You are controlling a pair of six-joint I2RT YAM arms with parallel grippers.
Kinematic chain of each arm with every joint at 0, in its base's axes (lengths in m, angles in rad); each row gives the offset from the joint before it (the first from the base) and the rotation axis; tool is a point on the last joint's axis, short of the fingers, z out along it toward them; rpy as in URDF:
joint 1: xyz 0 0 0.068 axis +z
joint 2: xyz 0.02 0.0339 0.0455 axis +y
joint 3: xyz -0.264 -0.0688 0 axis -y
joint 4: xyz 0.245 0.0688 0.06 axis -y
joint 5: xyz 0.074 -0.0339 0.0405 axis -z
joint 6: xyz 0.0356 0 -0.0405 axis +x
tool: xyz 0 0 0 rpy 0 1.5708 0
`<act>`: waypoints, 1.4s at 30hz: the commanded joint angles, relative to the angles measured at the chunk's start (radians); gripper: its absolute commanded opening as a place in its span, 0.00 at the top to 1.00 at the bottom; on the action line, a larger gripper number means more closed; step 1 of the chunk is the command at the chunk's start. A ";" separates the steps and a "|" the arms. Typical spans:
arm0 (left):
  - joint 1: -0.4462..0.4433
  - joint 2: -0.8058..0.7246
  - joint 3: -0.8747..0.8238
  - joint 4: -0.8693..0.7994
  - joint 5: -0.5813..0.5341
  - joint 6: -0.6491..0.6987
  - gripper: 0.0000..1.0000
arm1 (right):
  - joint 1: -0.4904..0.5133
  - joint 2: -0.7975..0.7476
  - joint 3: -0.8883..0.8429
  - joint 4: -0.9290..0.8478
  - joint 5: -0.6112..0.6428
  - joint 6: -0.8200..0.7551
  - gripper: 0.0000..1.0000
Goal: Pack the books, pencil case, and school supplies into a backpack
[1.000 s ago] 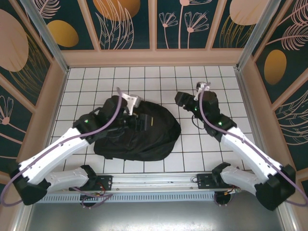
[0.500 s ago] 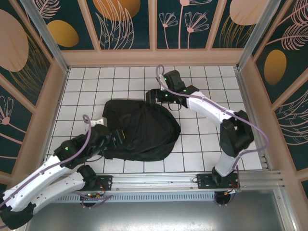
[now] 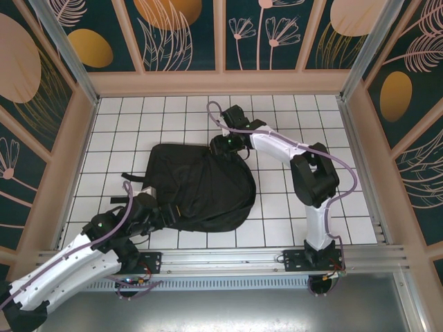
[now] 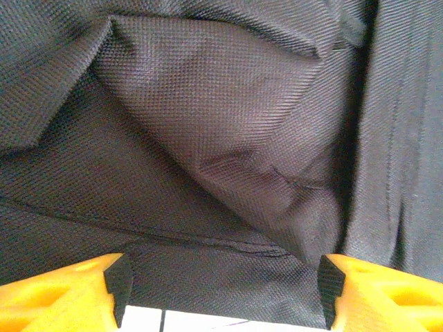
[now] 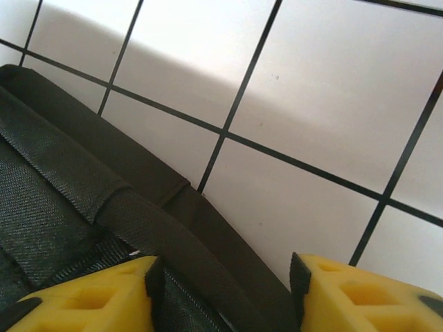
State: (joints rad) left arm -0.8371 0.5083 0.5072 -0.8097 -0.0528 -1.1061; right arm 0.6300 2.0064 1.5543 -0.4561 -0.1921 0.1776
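You seemed to be arranging the backpack [image 3: 201,187]; the left jaws and the right jaws stood open at its fabric, so the next move probably needed a firm pinch.

- The black backpack [image 3: 201,187] sprawls over the centre of the tiled table [image 3: 118,124], blocking the middle of the frame.
- Bare tiles lie open at upper left, along the top row and down the far right side.
- The right arm [image 3: 304,173] arches from lower right to upper centre, barring the right-centre tiles. The right gripper [image 3: 220,144] sits at the bag's top edge, jaws apart over a strap [image 5: 104,200] and bare tile.
- The left arm [image 3: 76,256] crosses the lower left. The left gripper [image 3: 160,216] sits against the bag's lower-left edge, jaws apart, with folded fabric close ahead.
- Wooden-edged walls [image 3: 221,81] hem the table on three sides, and a metal rail [image 3: 228,259] closes the bottom.
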 commanded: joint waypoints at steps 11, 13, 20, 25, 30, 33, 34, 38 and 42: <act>0.000 0.021 0.155 -0.044 -0.124 0.014 0.25 | -0.077 -0.096 -0.141 0.138 -0.099 0.073 1.00; 0.000 0.035 0.159 -0.032 -0.132 0.021 0.25 | -0.116 -0.133 -0.183 0.184 -0.096 0.107 1.00; 0.000 0.092 0.164 0.040 -0.145 0.053 0.25 | -0.273 -0.408 -0.542 0.418 0.002 0.420 1.00; 0.001 0.146 0.148 0.089 -0.173 0.046 0.25 | -0.277 -0.675 -0.801 0.422 0.060 0.497 0.97; 0.075 0.313 0.120 0.224 -0.134 0.067 0.34 | -0.215 -0.855 -0.929 0.320 0.044 0.473 0.87; 0.165 0.424 0.110 0.346 -0.077 0.099 0.40 | -0.160 -0.945 -0.960 0.269 0.071 0.480 0.83; 0.190 0.456 0.115 0.379 -0.077 0.107 0.41 | -0.146 -0.961 -0.964 0.254 0.075 0.483 0.82; 0.279 0.578 0.141 0.501 -0.080 0.090 0.41 | -0.093 -0.997 -0.967 0.215 0.106 0.481 0.77; 0.329 0.721 0.194 0.576 -0.090 0.104 0.41 | -0.062 -1.008 -0.983 0.218 0.105 0.484 0.74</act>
State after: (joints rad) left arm -0.5396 1.1511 0.6476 -0.3611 -0.1455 -1.0252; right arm 0.5407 1.0161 0.5922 -0.2184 -0.1032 0.6468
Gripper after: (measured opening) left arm 0.588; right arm 0.253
